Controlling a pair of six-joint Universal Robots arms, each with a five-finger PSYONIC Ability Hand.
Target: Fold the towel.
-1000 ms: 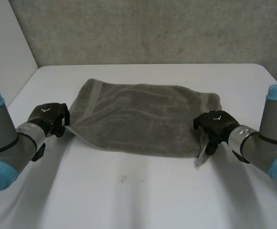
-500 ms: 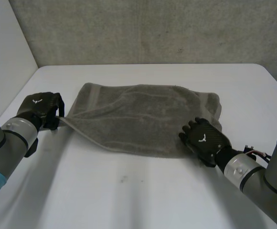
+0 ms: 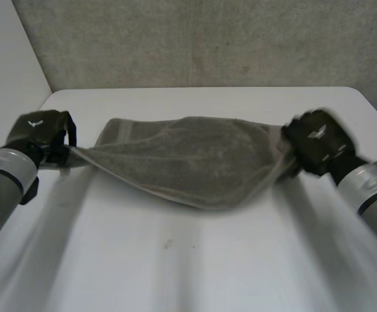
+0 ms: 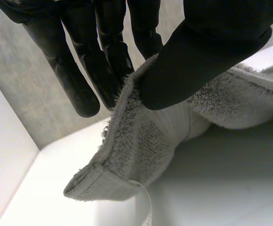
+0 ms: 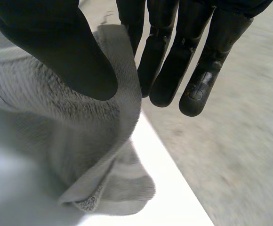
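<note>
A grey towel hangs stretched between my two hands above the white table, its middle sagging toward the tabletop. My left hand pinches the towel's left near corner between thumb and fingers. My right hand holds the right near corner the same way, thumb on one side of the cloth and fingers on the other. The towel's far edge still rests on the table.
The table's far edge meets a grey wall. A white panel stands at the left. Bare tabletop lies in front of the towel.
My right hand slid under the right near corner, closed on it and rose toward the right. My left hand lifted its corner higher. The towel's near edge left the table.
</note>
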